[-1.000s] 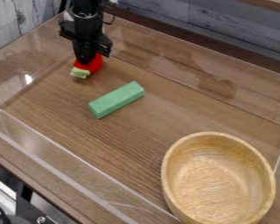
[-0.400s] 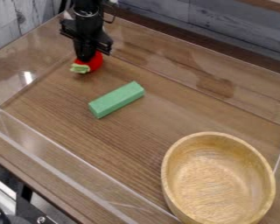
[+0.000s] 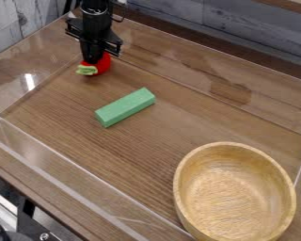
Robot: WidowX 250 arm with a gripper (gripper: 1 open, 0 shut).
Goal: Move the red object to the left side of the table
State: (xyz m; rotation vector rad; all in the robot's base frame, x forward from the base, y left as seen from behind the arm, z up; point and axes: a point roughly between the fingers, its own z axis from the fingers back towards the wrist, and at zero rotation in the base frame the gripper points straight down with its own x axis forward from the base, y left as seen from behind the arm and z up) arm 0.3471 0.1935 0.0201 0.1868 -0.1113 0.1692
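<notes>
The small rounded bright red toy with a pale green stub at one end [image 3: 98,64] sits at the far left of the brown wood-grain counter [image 3: 203,104], close to the low clear acrylic wall on that side, with its green tip poking out toward the left. It looks like a light little plastic piece, hard and smooth, so probably a bit slippery and inclined to roll or squirt out if pinched off-centre; the sensible place to take it is across the fat red middle, not the narrow stub. Right on top of it, coming down almost vertically, is the black tool [image 3: 97,55], its fingers drawn in tight and clenched on the red body, so the toy reads as gripped, though whether it is resting on the wood or just clear of it I cannot tell from this angle. Nearer the camera, well apart from the toy, the long green rectangular block [image 3: 124,107] lies diagonally on the counter, and off at the near right corner stands the big round wooden bowl [image 3: 236,193], with nothing visible inside it.
</notes>
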